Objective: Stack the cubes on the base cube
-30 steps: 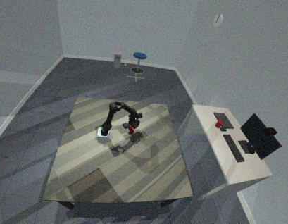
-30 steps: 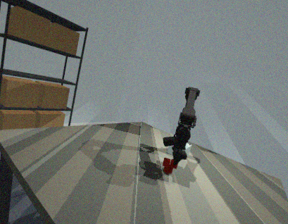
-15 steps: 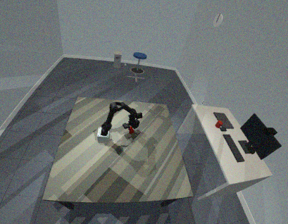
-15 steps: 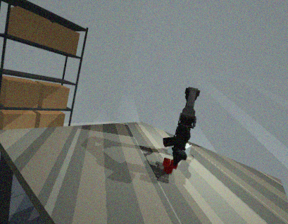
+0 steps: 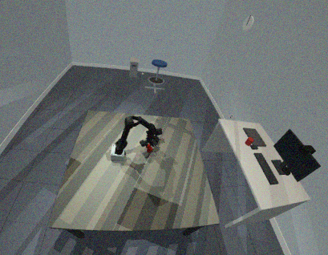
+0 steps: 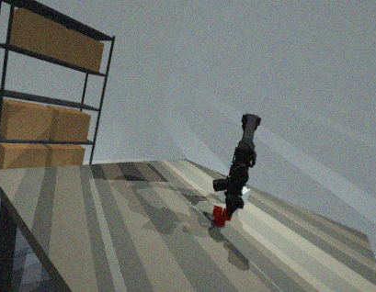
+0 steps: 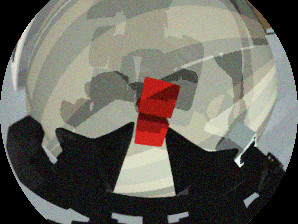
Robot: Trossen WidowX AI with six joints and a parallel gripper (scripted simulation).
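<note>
The black arm stands near the middle of the striped bench (image 5: 114, 192) on a pale square mount (image 5: 118, 155), elbow raised, with the tool (image 5: 149, 145) pointing down over a small cluster of red cubes (image 6: 220, 216). In the wrist view two red shapes show between the dark fingers: an upper red cluster (image 7: 160, 98), its top face bright, on the bench beyond a lower red cube (image 7: 152, 129) that looks striped or shaded; the upper one is turned a little against the lower and reaches farther toward the right. The fingers stand partly apart, one on each side of the lower cube, and meet its red sides, so the tool reads as closed on it and holding it. From the exterior view the tool tip hangs just above and behind the red cluster, which rests on the bench; how many cubes make it up cannot be told there. No writing, brand or label can be read anywhere: the brown boxes (image 6: 57, 39) on the metal shelf (image 6: 98, 98) are plain, and the side desk (image 5: 262, 172) carries a keyboard (image 5: 266, 168), a dark monitor (image 5: 296, 154) and a red button (image 5: 249, 141), all unmarked at this size.
</note>
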